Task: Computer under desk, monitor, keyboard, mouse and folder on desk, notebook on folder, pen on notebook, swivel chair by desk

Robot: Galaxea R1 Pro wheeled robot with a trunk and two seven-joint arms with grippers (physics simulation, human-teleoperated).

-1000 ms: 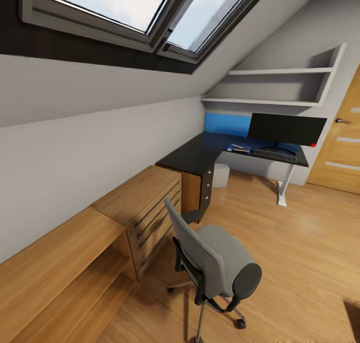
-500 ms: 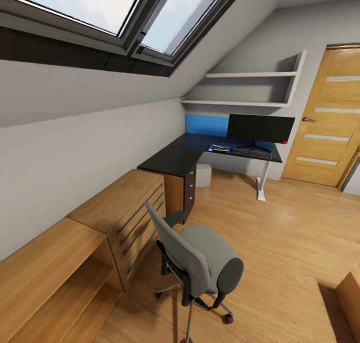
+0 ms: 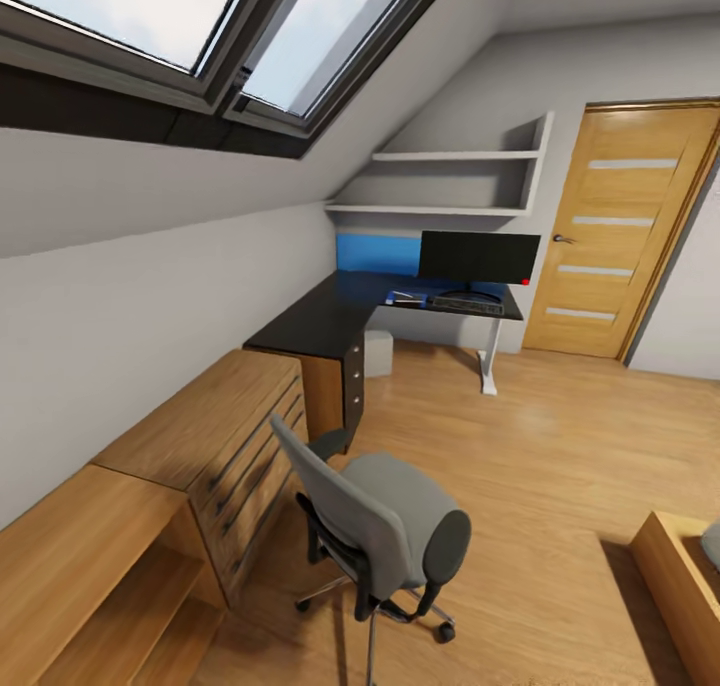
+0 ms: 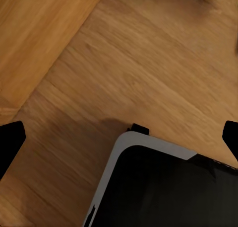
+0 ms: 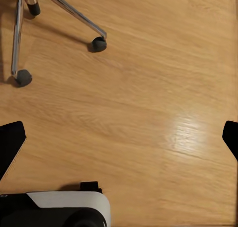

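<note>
I see the black L-shaped desk [image 3: 330, 316] at the far side of the room, under the sloping wall. On its far right arm stands the monitor [image 3: 479, 257], with the keyboard [image 3: 466, 305] lying just in front of it and a small dark item I cannot identify to the keyboard's left. The wood plank floor [image 3: 540, 456] carries the swivel chair [image 3: 385, 526] in the near middle, well apart from the desk. The computer [image 3: 378, 353] stands on the floor under the desk.
</note>
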